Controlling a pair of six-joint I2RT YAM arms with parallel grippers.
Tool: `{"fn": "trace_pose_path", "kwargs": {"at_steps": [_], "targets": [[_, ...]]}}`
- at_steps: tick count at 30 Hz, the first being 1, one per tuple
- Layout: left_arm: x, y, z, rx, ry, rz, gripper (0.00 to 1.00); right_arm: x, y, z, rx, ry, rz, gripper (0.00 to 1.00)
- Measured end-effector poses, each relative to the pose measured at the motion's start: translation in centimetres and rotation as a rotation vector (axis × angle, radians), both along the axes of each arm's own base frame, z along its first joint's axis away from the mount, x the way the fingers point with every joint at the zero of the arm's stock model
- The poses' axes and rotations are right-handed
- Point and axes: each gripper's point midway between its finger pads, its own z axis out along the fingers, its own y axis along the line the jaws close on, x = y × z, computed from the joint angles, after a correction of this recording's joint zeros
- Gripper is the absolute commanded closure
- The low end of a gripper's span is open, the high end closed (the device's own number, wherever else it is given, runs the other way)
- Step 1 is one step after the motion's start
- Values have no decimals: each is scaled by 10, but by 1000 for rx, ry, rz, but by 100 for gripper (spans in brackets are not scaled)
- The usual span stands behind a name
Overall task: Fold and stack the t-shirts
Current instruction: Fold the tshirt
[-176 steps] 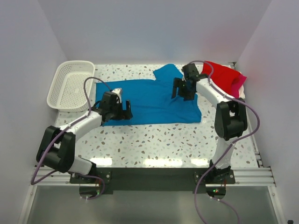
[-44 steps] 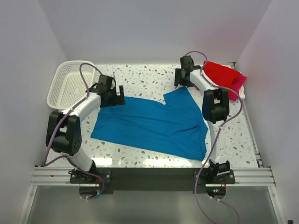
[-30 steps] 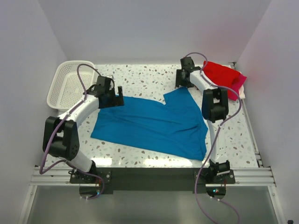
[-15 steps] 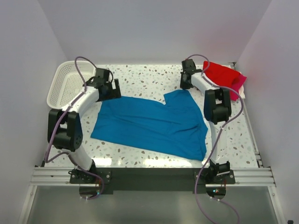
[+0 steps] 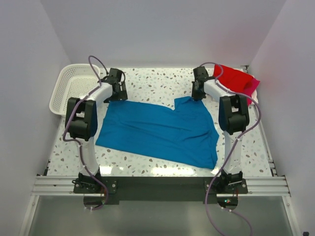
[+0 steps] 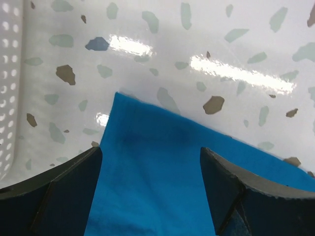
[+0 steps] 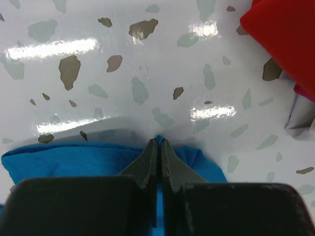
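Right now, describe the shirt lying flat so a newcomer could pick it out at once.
On the speckled table, look at the middle. The blue t-shirt lies there, spread wide and flat; the red t-shirt, by contrast, sits bunched in the far right corner.

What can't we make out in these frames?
- Magenta-pink t-shirt: top view, mostly under the red t-shirt; only an edge shows.
- Blue t-shirt: right wrist view, shut fingers of the right gripper hide how much cloth they pinch.
- Basket: left wrist view, cut off by left edge.
- Left gripper: left wrist view, open; contact with cloth unclear.
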Motion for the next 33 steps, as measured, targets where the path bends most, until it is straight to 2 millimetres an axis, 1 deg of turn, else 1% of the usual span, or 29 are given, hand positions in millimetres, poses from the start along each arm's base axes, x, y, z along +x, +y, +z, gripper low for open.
{"fn": "trace_pose_path", "kwargs": {"at_steps": [7, 10, 13, 14, 15, 16, 18, 20, 25, 33], "targets": [[18, 23, 6, 43, -37, 62, 19, -10, 4, 1, 33, 13, -1, 100], [25, 29, 1, 52, -38, 80, 25, -12, 6, 0, 44, 19, 1, 100], [25, 30, -13, 56, -13, 84, 32, -15, 7, 0, 51, 24, 4, 100], [26, 30, -18, 58, -5, 84, 36, -15, 7, 0, 52, 25, 5, 100], [28, 29, -22, 59, 0, 83, 37, -16, 7, 1, 54, 24, 6, 100], [31, 29, -22, 59, -2, 83, 38, -17, 7, 2, 54, 23, 6, 100], [41, 28, -19, 57, -23, 84, 45, -19, 7, 6, 58, 20, 8, 100], [45, 27, -18, 58, -29, 82, 47, -20, 7, 10, 62, 13, 10, 100], [44, 28, -24, 61, -14, 81, 47, -19, 10, 22, 79, -9, 17, 100], [42, 31, -25, 54, -29, 97, 47, -20, 11, 22, 82, -8, 18, 100]]}}
